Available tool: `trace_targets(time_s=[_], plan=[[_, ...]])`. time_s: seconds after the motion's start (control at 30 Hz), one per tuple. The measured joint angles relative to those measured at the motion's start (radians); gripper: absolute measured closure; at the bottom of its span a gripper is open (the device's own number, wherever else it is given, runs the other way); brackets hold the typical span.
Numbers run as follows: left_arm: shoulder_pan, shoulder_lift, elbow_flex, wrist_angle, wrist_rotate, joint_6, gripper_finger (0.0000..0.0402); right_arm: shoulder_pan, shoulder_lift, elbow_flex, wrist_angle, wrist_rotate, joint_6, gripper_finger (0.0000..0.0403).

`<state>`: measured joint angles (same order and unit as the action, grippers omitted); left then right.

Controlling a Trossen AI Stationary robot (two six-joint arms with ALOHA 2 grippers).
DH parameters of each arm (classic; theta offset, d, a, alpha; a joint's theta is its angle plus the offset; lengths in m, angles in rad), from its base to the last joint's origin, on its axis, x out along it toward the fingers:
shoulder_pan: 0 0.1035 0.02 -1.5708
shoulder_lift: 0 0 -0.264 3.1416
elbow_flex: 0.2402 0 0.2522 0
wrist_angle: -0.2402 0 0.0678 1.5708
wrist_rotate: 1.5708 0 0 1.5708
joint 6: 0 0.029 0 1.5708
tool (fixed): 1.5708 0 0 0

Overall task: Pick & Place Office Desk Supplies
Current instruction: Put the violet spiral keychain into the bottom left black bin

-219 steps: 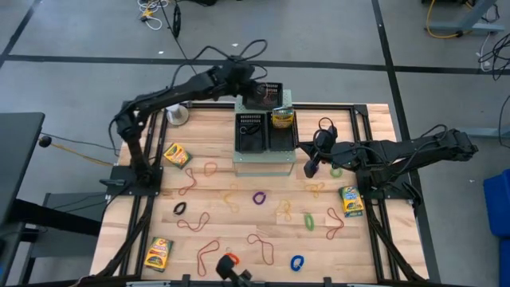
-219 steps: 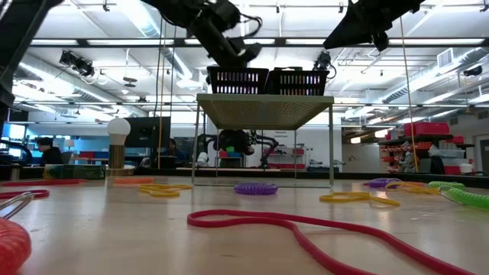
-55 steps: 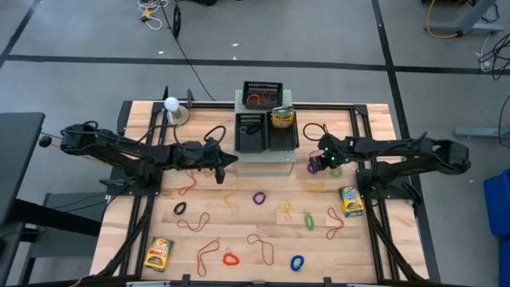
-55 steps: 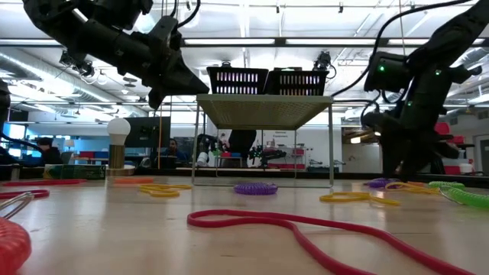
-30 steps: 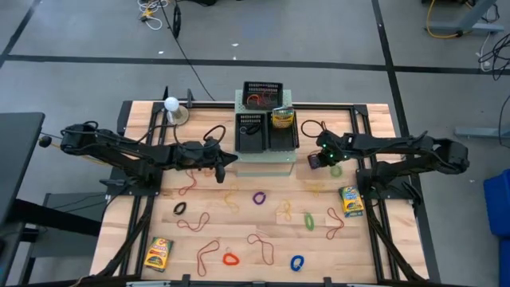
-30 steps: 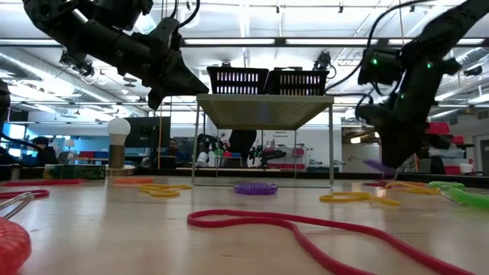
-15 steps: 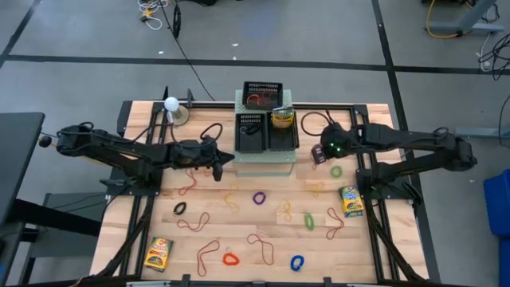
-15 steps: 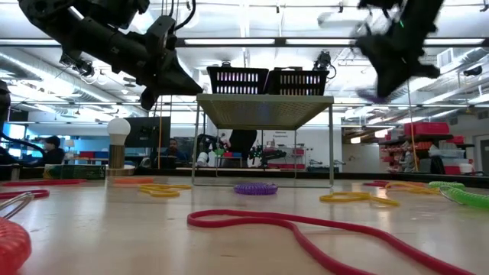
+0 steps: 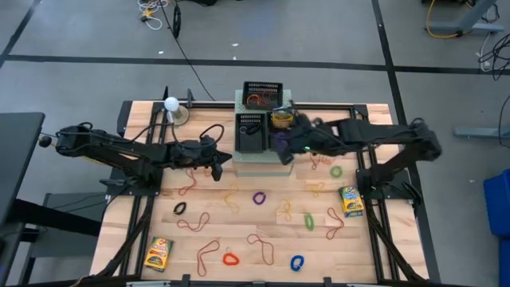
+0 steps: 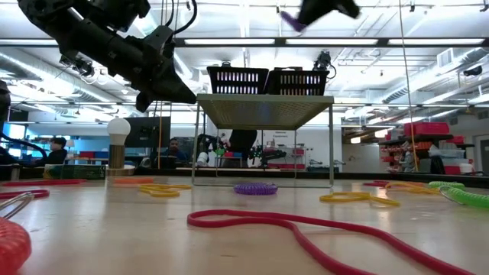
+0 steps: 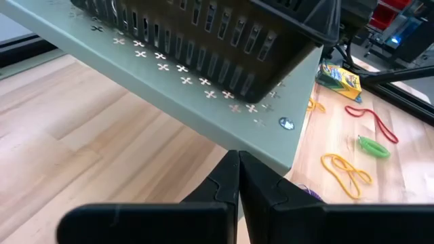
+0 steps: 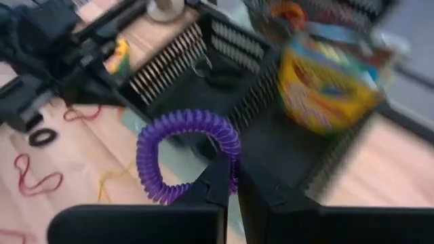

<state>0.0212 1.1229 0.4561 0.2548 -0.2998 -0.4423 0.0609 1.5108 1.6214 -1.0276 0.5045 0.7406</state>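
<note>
Reaching over the black mesh trays point(image 9: 267, 131) from above, right gripper point(image 9: 282, 142) pinching a purple coil loop point(image 12: 184, 152), low view blurred, perhaps the loop aloft, left gripper point(image 11: 237, 177) closed empty beside the pale-green stand point(image 11: 203, 95).

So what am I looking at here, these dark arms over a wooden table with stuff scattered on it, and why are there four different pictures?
It is a robot with two jointed arms, each ending in a two-fingered pincer. One picture looks straight down on the table, one looks level across it, and two come from cameras on the wrists. Scattered on the wood are thin rubber bands, small coloured loops and crayon boxes. At the back, black mesh trays sit on a pale-green perforated stand. The right pincer is shut on a purple coiled loop, held above the trays. The left pincer is shut and empty, hanging beside the pale-green stand.
</note>
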Motion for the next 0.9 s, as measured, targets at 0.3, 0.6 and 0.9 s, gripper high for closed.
trace_targets(time_s=[0.3, 0.6, 0.9], plan=[[0.000, -0.001, 0.001, 0.007, -0.014, 0.024, 0.0390, -0.079, 0.250, 0.145, 0.065, 0.040, -0.159, 0.0382], [0.000, -0.001, 0.002, 0.016, -0.039, 0.043, 0.0390, -0.135, 0.329, 0.145, 0.156, 0.027, -0.185, 0.0339], [-0.002, -0.001, 0.002, 0.022, -0.041, 0.051, 0.0390, -0.172, 0.325, 0.145, 0.166, -0.013, -0.223, 0.0266]])
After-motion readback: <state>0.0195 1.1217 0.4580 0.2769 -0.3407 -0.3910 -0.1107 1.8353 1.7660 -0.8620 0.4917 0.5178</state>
